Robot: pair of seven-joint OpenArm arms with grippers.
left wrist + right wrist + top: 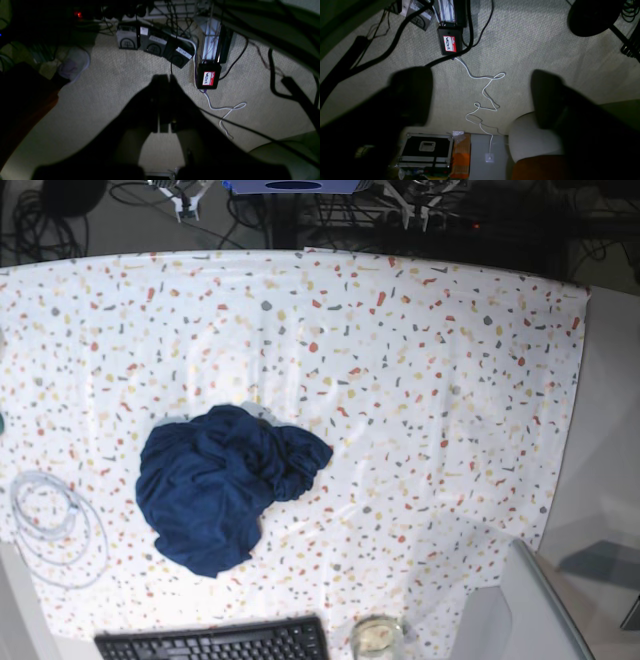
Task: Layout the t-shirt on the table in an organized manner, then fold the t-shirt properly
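Note:
In the base view the dark navy t-shirt (222,480) lies crumpled in a heap on the left half of the speckled white table (450,360). Only the ends of both arms show in that view, at the top edge. Both wrist views look down at carpeted floor, not at the table. My left gripper (168,78) appears as a dark shape with its fingers pressed together, shut on nothing. My right gripper (480,82) is open, its two dark fingers (412,82) standing wide apart with only floor between them.
A black keyboard (215,642) lies at the table's front edge, with a glass jar (376,638) beside it. A coiled white cable (50,525) rests at the left edge. On the floor are a labelled black box (450,42), cables and cases.

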